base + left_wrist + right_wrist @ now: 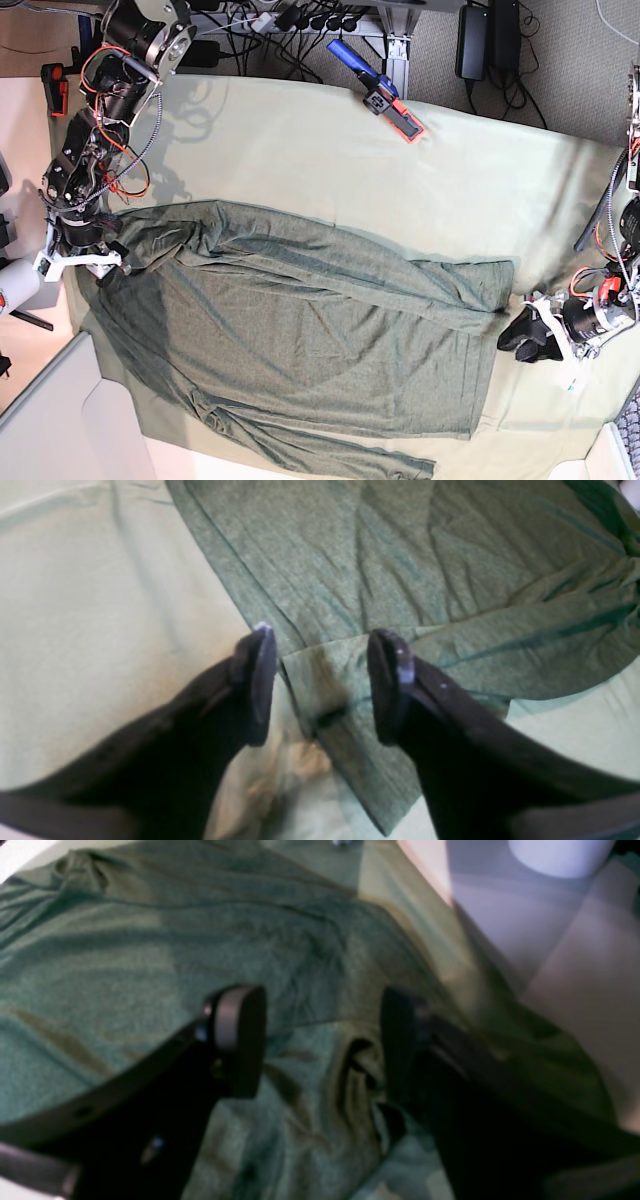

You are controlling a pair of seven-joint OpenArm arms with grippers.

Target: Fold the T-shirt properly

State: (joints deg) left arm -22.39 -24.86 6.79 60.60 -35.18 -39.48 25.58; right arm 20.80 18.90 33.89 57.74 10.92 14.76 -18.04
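The T-shirt (300, 330) lies spread on the mint-green table cloth (300, 150), wrinkled, with one long sleeve along its far side and another along the near edge. My left gripper (325, 680) stands open just above a stitched sleeve end of the T-shirt (400, 555), one finger on each side and nothing pinched. In the base view this left gripper (518, 335) is at the shirt's right edge. My right gripper (320, 1040) is open too, over bunched fabric of the T-shirt (150, 940). It shows in the base view as the gripper (105, 268) at the shirt's upper left corner.
A blue and red tool (378, 92) lies on the cloth at the back. Cables and a power strip (300, 20) run behind the table. A white cylinder (15, 285) stands off the left edge. The table's edge and the floor (550, 940) show beside my right gripper.
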